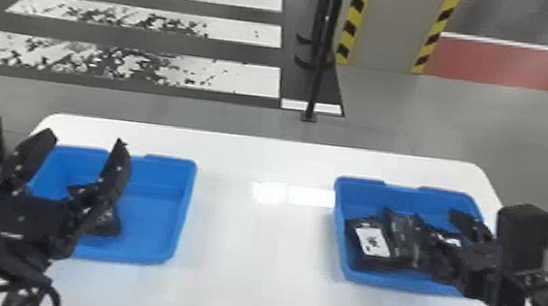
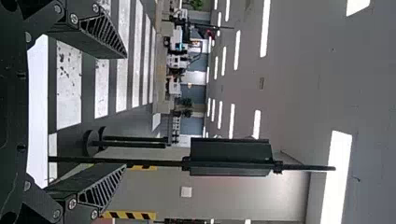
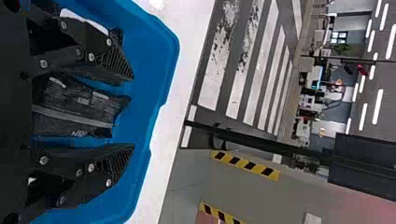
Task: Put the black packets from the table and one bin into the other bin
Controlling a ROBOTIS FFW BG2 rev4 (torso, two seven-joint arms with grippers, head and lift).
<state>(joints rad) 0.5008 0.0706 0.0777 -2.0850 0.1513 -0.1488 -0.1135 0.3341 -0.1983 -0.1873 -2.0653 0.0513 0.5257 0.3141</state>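
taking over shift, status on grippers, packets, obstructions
Left gripper open, raised near left bin. Right gripper open at right bin, black packet between fingers. Left gripper partly hides left bin's packet.

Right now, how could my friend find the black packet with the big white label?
On the white table, look in the blue bin on the robot's right. The black packet lies toward that bin's left side in the head view. Its big white label sets it apart from the dark, shiny packet beside it.
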